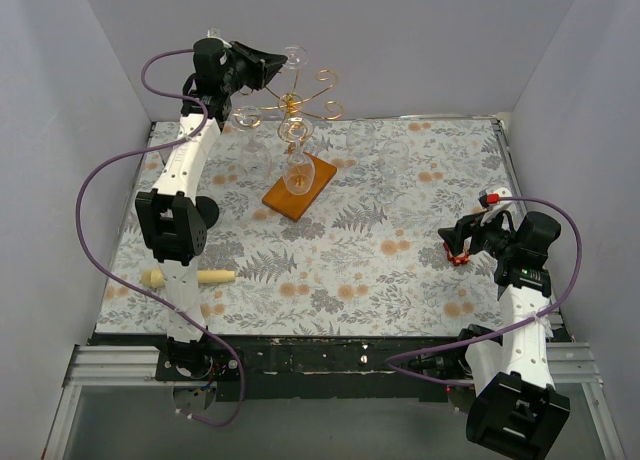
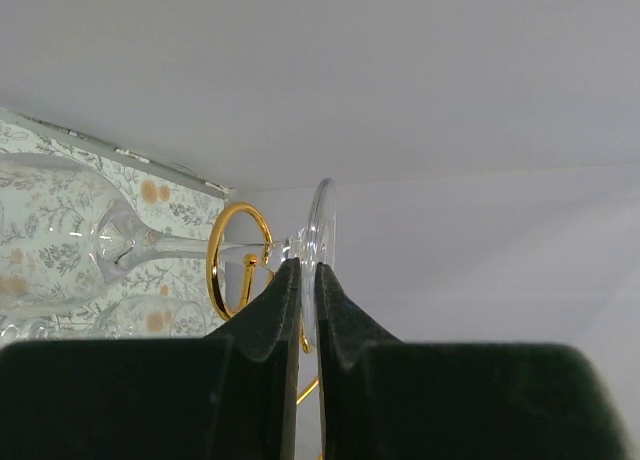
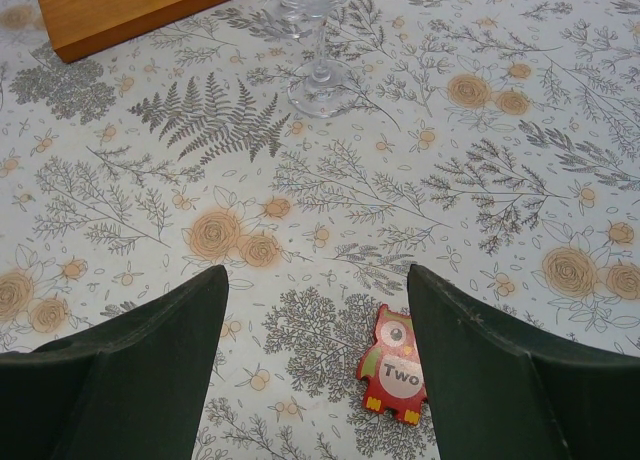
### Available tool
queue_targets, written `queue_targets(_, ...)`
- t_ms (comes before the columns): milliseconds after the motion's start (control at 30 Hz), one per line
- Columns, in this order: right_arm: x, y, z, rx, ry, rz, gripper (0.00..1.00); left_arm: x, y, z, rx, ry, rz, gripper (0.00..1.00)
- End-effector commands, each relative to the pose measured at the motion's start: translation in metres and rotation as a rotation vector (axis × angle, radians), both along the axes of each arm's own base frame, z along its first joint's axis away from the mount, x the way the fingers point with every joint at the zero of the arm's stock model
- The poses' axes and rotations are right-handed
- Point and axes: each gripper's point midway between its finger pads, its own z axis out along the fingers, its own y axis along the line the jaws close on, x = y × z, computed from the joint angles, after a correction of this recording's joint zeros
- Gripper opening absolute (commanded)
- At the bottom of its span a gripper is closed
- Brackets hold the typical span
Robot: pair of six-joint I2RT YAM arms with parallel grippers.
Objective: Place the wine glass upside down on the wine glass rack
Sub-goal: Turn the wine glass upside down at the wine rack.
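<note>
The wine glass rack (image 1: 300, 105) is a copper-gold wire tree on an orange-brown wooden base (image 1: 312, 193) at the back middle. My left gripper (image 1: 268, 68) is raised beside the rack's top and shut on the foot of a clear wine glass (image 1: 295, 56). In the left wrist view the fingertips (image 2: 286, 280) pinch the glass foot (image 2: 322, 220). Its stem runs left through a gold loop (image 2: 216, 258) to the bowl (image 2: 55, 230). Another glass (image 1: 297, 175) hangs bowl-down on the rack. My right gripper (image 1: 458, 242) is open and empty, low over the table at the right.
A red owl tile marked "Two" (image 3: 395, 365) lies under my right gripper (image 3: 318, 275). An upright glass (image 3: 318, 80) stands beyond it, near the base corner (image 3: 130, 10). Faint clear glasses (image 1: 250, 155) stand around the rack. A cream object (image 1: 190, 277) lies front left.
</note>
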Motion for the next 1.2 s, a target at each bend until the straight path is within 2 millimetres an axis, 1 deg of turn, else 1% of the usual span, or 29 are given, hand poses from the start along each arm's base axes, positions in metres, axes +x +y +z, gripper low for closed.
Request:
queue_targets(0, 0.003, 0.0, 0.012, -0.012, -0.058, 0.014, 0.8, -0.015, 0.005, 0.065, -0.029, -0.15, 0.024, 0.0)
queue_targets(300, 0.002, 0.0, 0.013, -0.013, -0.06, 0.012, 0.8, -0.011, 0.014, 0.067, -0.02, -0.15, 0.071, 0.0)
queue_targets(633, 0.002, 0.0, 0.013, -0.013, -0.062, 0.012, 0.8, -0.012, 0.032, 0.072, 0.0, -0.159, 0.125, 0.0)
queue_targets(967, 0.002, 0.0, 0.013, -0.014, -0.065, 0.014, 0.8, -0.019, 0.04, 0.078, 0.006, -0.171, 0.133, 0.0)
queue_targets(1167, 0.002, -0.001, 0.014, -0.014, -0.067, 0.01, 0.8, -0.024, 0.043, 0.078, 0.014, -0.168, 0.134, 0.0)
